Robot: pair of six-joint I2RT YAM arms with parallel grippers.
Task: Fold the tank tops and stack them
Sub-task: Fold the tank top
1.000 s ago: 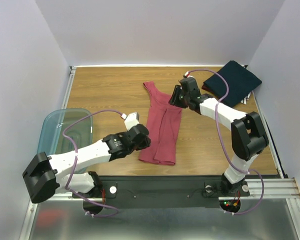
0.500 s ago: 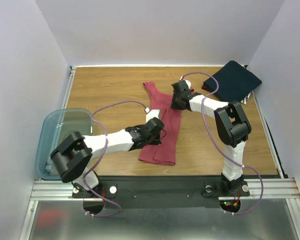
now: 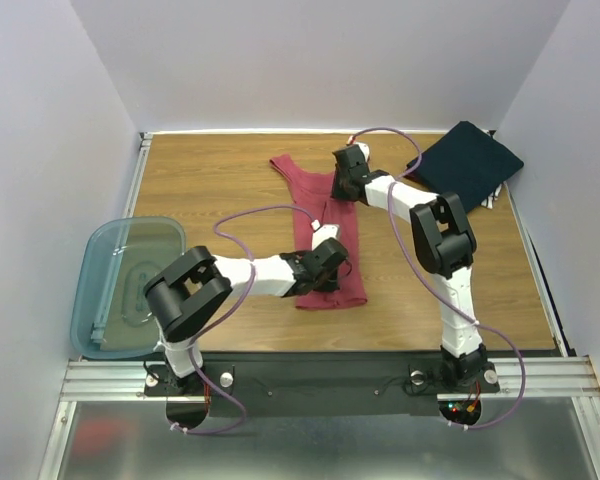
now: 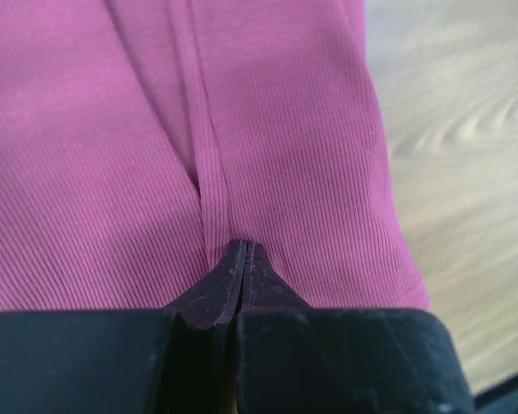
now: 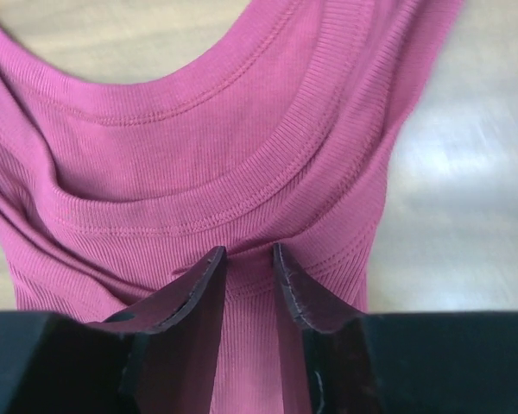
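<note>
Bright, even overhead light with soft shadows (wrist views blur at the wood, faint glare).

Dusty-red ribbed tank top [image 3: 325, 225], navy top [image 3: 468, 166]

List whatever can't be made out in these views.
- Top view: the left arm covers the lower part of the red tank top.
- Top view: the navy tank top hides whatever lies beneath; only a pale sliver shows.
- Right wrist view: the right tool straddles the neckline; actual pinch unclear.
- Left wrist view: the left tool, shut on cloth, hides how many layers it holds.
</note>
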